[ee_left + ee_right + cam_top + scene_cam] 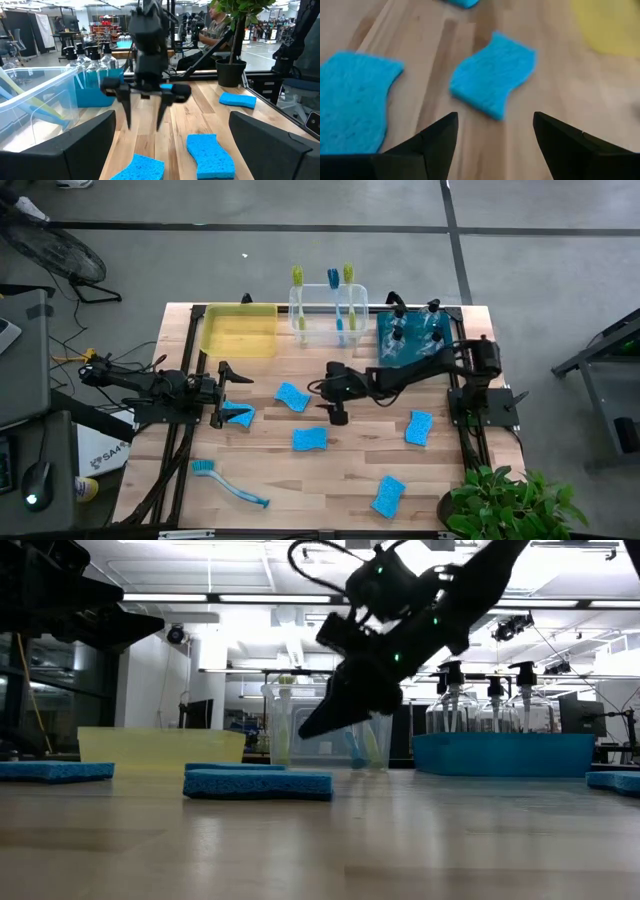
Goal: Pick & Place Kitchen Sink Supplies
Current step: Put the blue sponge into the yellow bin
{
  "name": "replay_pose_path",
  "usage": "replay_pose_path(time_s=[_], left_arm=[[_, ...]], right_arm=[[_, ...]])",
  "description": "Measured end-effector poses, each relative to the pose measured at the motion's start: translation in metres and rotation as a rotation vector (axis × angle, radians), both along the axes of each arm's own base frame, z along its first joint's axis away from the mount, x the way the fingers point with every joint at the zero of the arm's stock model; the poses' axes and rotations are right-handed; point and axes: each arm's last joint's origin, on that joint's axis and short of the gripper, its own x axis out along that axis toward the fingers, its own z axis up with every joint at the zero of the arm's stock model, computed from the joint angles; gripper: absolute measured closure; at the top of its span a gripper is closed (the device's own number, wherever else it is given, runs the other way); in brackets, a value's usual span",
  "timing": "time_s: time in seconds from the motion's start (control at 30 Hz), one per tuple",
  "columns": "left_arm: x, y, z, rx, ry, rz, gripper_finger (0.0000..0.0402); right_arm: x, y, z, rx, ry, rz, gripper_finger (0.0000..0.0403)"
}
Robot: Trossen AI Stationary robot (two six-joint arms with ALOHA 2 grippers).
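I'm working in a robotics lab set up in a big open industrial hall, not a real kitchen. The wooden table (330, 470) stands on a bare grey concrete floor (300, 250) marked with dark lines. Beyond the table I see rows of ceiling strip lights (200, 597), exposed ducts, and benches crowded with equipment. A person (212, 25) sits at a workstation behind the table, near a potted plant (235, 30). Left of the table there's a desk with a computer mouse (38, 477) and loose cables.
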Motion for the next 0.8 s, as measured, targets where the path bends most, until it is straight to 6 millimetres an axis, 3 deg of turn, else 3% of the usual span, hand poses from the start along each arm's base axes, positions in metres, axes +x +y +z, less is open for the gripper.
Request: replay_pose_path(time_s=[0.27, 0.8], left_arm=[[0.0, 0.0, 0.0, 0.0, 0.0, 0.0, 0.002], [0.0, 0.0, 0.0, 0.0, 0.001, 0.0, 0.002]], right_arm=[[0.012, 0.003, -0.027, -0.006, -0.058, 0.001, 0.0172], [0.018, 0.001, -0.053, -0.028, -0.072, -0.032, 0.0183]])
